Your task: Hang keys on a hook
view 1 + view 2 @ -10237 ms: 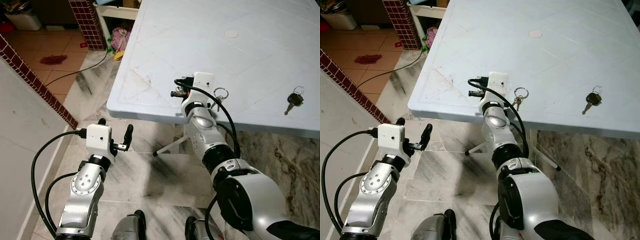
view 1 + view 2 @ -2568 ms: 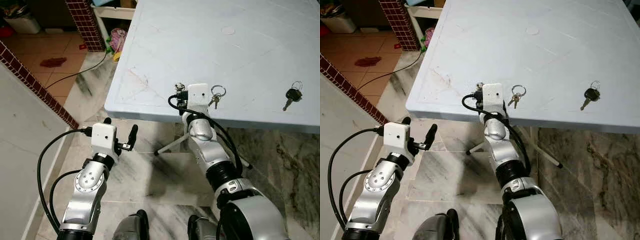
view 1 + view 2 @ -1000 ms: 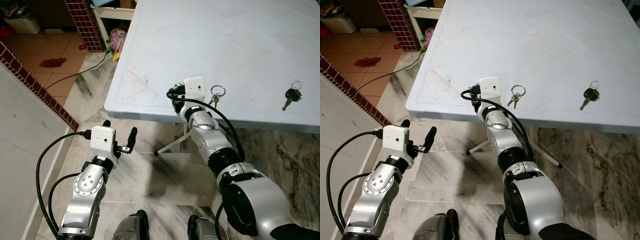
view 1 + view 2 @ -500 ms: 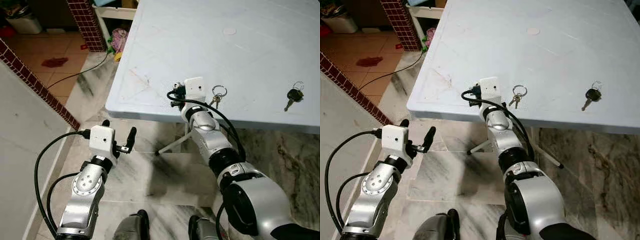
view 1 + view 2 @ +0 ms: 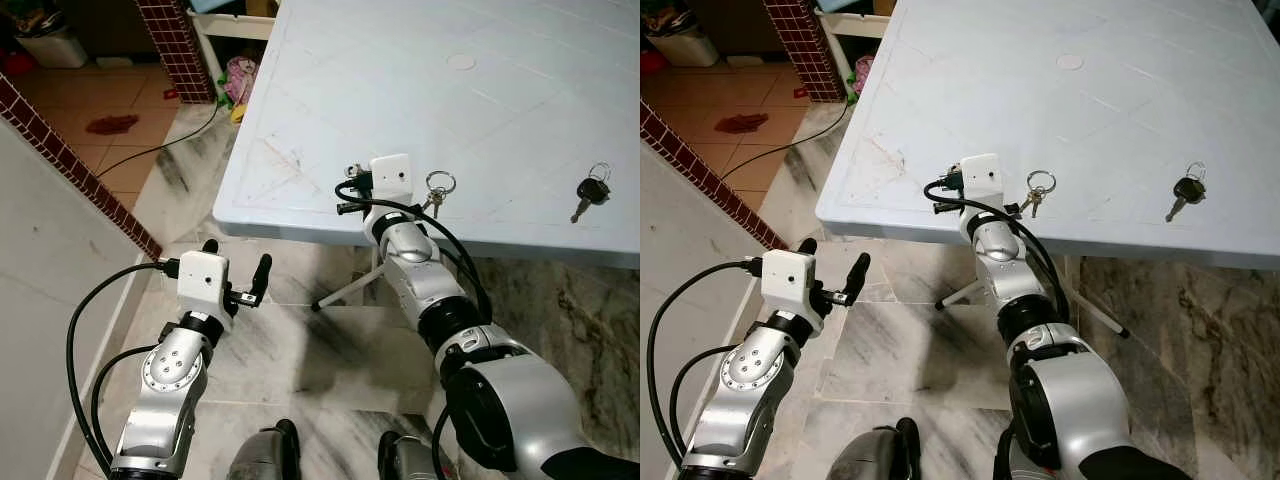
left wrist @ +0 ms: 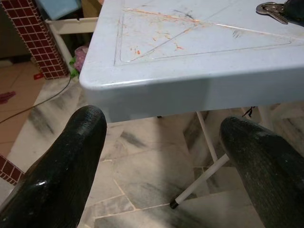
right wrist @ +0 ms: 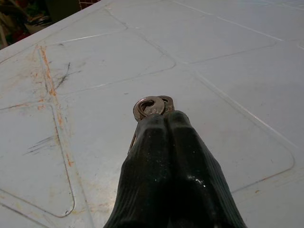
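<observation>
Pale blue counter, near edge: right gripper jaws pinching keys, ready for carrying to hook. Left gripper idle, jaws spread, just off counter edge.

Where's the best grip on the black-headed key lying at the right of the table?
Probably the black-headed key's plastic head. It looks like the bulkiest part, while the blade and ring lie flat on the table. Come straight down and pinch across the head's sides, clear of the ring on its far side. The right gripper is shut on small keys, so it isn't free.
</observation>
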`<state>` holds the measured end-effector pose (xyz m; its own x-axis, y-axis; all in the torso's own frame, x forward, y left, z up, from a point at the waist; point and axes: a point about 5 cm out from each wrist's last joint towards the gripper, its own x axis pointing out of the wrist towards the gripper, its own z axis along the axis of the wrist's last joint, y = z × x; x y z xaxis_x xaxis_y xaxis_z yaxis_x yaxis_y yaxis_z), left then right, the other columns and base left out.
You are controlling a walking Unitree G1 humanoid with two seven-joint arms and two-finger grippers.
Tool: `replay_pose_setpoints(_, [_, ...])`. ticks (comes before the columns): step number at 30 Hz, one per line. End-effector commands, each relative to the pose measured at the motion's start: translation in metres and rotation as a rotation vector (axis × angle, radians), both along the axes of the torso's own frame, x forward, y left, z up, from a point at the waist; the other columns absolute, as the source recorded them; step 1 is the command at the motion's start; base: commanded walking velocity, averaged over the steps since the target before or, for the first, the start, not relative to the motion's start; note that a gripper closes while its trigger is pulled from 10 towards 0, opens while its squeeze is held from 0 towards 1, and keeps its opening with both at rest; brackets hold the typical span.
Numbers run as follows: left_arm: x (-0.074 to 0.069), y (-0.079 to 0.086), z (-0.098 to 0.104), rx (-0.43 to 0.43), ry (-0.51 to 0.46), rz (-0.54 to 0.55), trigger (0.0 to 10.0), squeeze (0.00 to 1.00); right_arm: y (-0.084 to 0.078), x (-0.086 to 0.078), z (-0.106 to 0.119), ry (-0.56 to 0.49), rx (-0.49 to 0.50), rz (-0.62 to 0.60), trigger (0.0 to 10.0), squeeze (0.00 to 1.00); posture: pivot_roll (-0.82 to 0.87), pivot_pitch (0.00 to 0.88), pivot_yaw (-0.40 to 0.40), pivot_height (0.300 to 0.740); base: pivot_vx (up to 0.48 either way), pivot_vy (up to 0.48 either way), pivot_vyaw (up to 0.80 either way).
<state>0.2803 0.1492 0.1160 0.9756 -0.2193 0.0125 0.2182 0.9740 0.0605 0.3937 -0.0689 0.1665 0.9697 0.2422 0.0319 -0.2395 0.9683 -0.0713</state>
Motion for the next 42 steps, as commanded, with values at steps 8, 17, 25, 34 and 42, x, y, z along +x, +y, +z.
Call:
replay_pose_setpoints(8, [-0.003,0.004,-0.003,0.017,0.02,0.004,10.0,0.0,0.0,-0.006,-0.015,0.023,-0.016,-0.017,0.0,0.0,0.11,0.23,0.133,0.74,0.0,0.0,0.0])
replay_pose_setpoints(17, [0.0,0.003,-0.003,0.017,0.017,-0.001,10.0,0.0,0.005,-0.007,-0.001,-0.105,-0.05,-0.027,0.0,0.0,0.1,0.222,0.139,0.74,0.0,0.0,0.0])
replay_pose_setpoints(25, [0.003,0.001,-0.002,0.017,0.015,-0.01,10.0,0.0,0.005,-0.01,0.003,-0.171,-0.056,-0.039,10.0,1.0,0.1,0.22,0.145,0.74,0.0,0.0,0.0])
replay_pose_setpoints(34, [0.003,0.0,-0.003,0.012,0.016,-0.007,10.0,0.0,0.005,-0.011,0.002,-0.185,-0.077,-0.048,10.0,1.0,0.09,0.22,0.139,0.74,0.0,0.0,0.0])
replay_pose_setpoints(42, [0.007,-0.004,-0.003,-0.027,0.005,0.006,10.0,0.0,-0.007,-0.019,-0.005,-0.229,-0.103,-0.076,10.0,1.0,0.04,0.223,0.115,0.74,0.0,0.0,0.0])
